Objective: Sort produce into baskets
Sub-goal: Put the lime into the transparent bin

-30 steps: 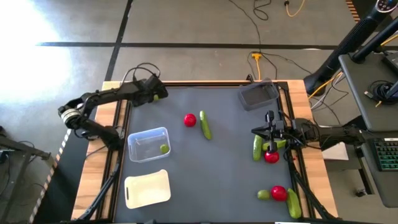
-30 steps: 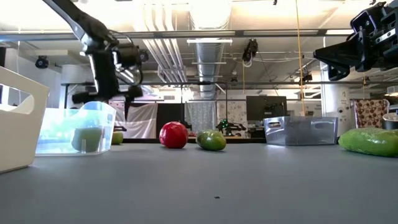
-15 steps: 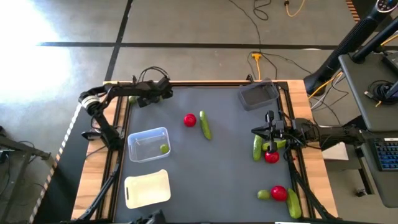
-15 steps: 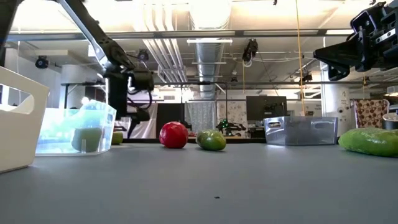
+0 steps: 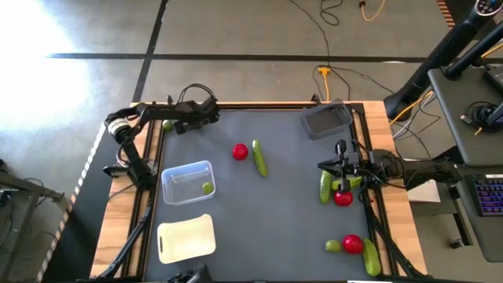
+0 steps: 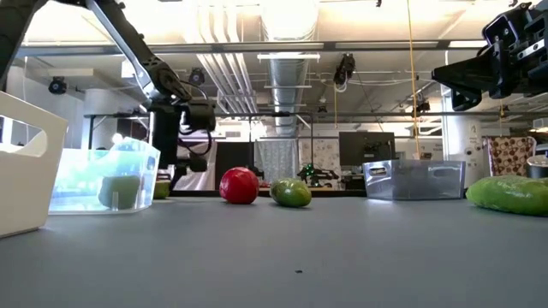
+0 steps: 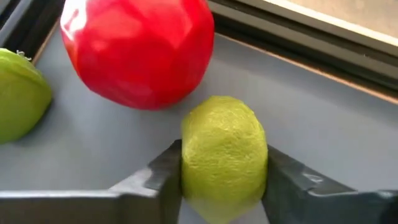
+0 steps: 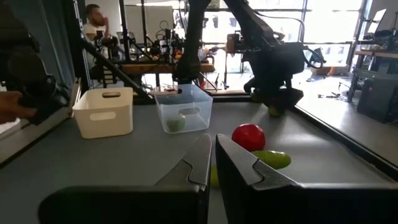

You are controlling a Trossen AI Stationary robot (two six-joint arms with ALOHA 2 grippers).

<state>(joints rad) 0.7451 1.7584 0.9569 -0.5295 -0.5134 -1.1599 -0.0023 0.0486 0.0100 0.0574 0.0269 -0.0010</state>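
Left gripper (image 5: 206,119) at far-left table edge, fingers pinching small round olive-green lime (image 7: 224,155); only wrist view shows this.

Right gripper (image 5: 336,167) over right-side produce, fingers pressed together.

Centre of dark table (image 5: 267,220) open.

Counted from above: 3 round red tomatoes, 4 bright green cucumbers, 3 baskets: clear plastic basket (image 5: 187,181) holding 1 lime, dark grey basket (image 5: 326,119), cream-white basket (image 5: 186,238).

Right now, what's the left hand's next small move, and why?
Probably swing the left hand toward the clear basket: its fingers clamp a lime, and that basket already holds another lime. The right hand waits on the right side.
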